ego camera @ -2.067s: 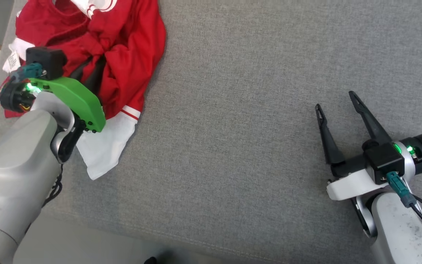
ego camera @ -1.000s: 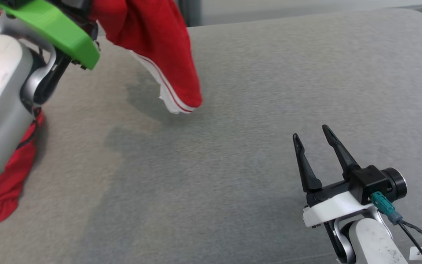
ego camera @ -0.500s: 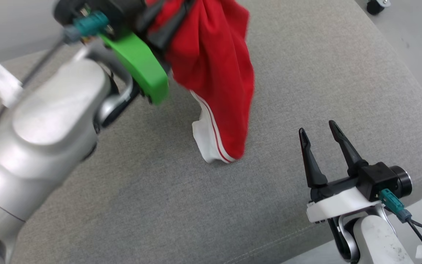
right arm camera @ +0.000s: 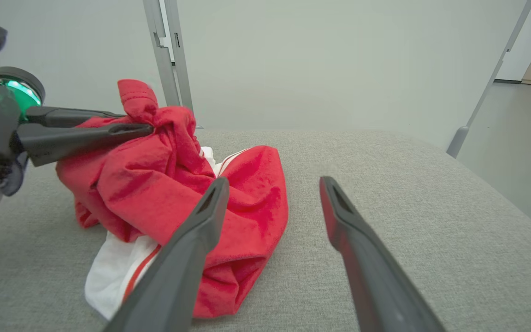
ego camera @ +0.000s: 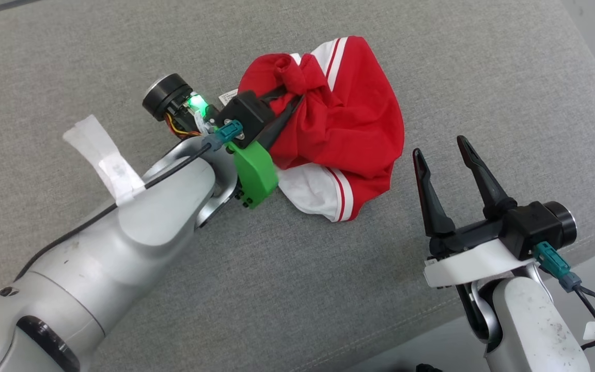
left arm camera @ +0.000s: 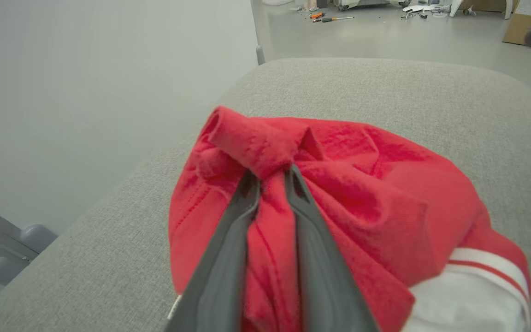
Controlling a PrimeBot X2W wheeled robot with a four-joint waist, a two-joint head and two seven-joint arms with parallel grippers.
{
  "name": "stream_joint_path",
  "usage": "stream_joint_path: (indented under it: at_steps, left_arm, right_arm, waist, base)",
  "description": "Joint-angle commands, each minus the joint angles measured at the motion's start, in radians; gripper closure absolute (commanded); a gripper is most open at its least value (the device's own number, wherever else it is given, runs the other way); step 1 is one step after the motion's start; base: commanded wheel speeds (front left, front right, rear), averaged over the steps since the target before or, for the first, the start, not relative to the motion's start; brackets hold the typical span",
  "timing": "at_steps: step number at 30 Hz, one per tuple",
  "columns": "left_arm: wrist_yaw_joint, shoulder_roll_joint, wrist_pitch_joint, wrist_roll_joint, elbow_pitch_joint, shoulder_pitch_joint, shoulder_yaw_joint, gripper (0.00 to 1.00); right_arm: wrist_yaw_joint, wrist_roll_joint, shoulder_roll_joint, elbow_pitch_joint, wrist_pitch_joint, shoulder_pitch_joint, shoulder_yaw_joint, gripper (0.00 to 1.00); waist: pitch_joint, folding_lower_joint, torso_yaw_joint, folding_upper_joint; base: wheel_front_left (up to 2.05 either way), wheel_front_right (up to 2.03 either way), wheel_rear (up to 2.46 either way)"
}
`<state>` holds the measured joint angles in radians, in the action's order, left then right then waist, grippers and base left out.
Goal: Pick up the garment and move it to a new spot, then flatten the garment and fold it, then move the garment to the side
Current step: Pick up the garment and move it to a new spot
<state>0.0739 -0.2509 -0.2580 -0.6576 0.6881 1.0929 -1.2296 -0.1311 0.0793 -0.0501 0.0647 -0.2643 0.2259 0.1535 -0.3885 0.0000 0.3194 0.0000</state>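
The garment [ego camera: 349,129] is a red shirt with white, red-striped trim, lying bunched on the grey cushion [ego camera: 277,289]. My left gripper [ego camera: 297,101] is shut on a twisted fold at the heap's upper left. In the left wrist view the two fingers pinch that red knot [left arm camera: 272,175] and the garment [left arm camera: 385,198] spreads below. My right gripper [ego camera: 439,146] stands open and empty just right of the heap, apart from it. The right wrist view has the garment [right arm camera: 155,180] left of the open right gripper [right arm camera: 272,182], with the left gripper [right arm camera: 148,122] clamping its top.
White tape [ego camera: 104,157] wraps the left arm's cable. The cushion's front edge [ego camera: 483,305] runs under the right arm, with floor beyond at the right. A metal post [right arm camera: 168,55] stands behind the cushion. Tools [left arm camera: 330,18] lie on the far floor.
The camera has shifted. My left gripper, still holding the garment, has lowered it from hanging in the air to resting on the cushion. The right gripper stays open.
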Motion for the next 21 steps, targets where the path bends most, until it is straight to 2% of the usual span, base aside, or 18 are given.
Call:
stream_joint_path:
  at_steps: [1,6,9,12,17,21]
  left_arm:
    - [-0.022,0.020,-0.009,0.027,-0.013,-0.013,0.033,0.00]
    - [-0.102,0.009,-0.007,0.142,-0.118,-0.092,0.144,0.00]
    - [-0.154,-0.009,-0.007,0.182,-0.225,-0.199,0.258,0.00]
    - [-0.185,-0.023,-0.007,0.205,-0.325,-0.338,0.387,0.00]
    - [-0.200,-0.018,-0.006,0.243,-0.437,-0.562,0.564,0.00]
    - [-0.191,0.004,-0.006,0.291,-0.509,-0.730,0.686,0.00]
  right_arm:
    - [0.001,0.008,0.000,-0.005,0.000,0.005,-0.002,0.00]
    - [0.001,-0.002,-0.001,0.004,0.000,-0.025,-0.015,0.00]
    - [0.001,-0.012,0.000,0.010,0.000,-0.044,-0.025,0.00]
    - [0.001,-0.023,-0.001,0.017,0.000,-0.062,-0.022,0.00]
    - [0.001,-0.044,-0.001,0.029,0.000,-0.086,-0.019,0.00]
    - [0.001,-0.056,-0.002,0.039,0.000,-0.111,-0.022,0.00]
  waist:
    - [-0.021,0.0000,-0.001,0.0000]
    - [0.010,0.0000,-0.035,0.0000]
    - [0.048,0.0000,-0.075,0.0000]
    - [0.090,0.0000,-0.118,0.0000]
    - [0.163,0.0000,-0.191,0.0000]
    - [0.221,0.0000,-0.242,0.0000]
  base:
    - [0.00,0.00,0.00]
    - [0.00,0.00,0.00]
    - [0.00,0.00,0.00]
    - [0.00,0.00,0.00]
    - [0.00,0.00,0.00]
    - [0.00,0.00,0.00]
